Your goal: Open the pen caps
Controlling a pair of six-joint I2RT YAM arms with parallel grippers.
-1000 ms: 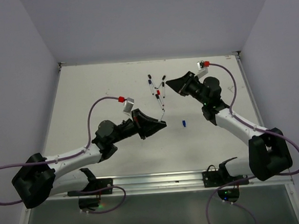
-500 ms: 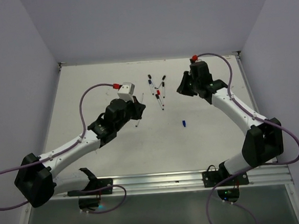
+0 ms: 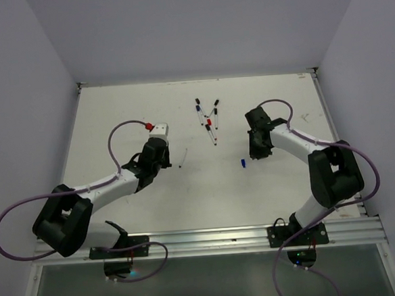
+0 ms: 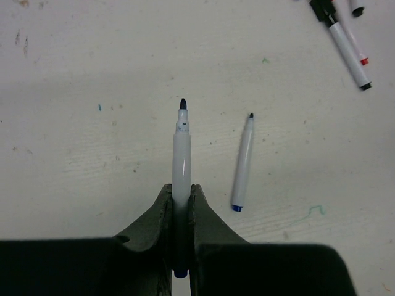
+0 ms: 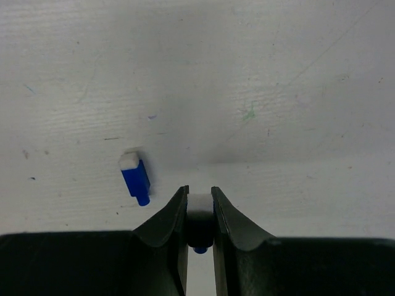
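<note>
My left gripper (image 4: 180, 188) (image 3: 161, 156) is shut on a white pen barrel (image 4: 181, 154) whose dark bare tip points away from me, low over the table. A second uncapped pen (image 4: 242, 163) (image 3: 183, 157) lies just to its right. My right gripper (image 5: 199, 191) (image 3: 257, 149) is shut on a blue pen cap (image 5: 200, 206) with a white end. Another blue cap (image 5: 134, 177) (image 3: 242, 163) lies loose on the table, to the left of those jaws. Several capped pens (image 3: 207, 117) (image 4: 345, 43) lie in a cluster at the back middle.
The white table top (image 3: 127, 112) carries faint ink marks. Grey walls close in the back and both sides. A metal rail (image 3: 204, 239) with the arm bases runs along the near edge.
Both arms have drawn apart and dropped low to the table. The left swung back to the left with its pen; the right drew back toward me, ending beside the loose blue cap.
</note>
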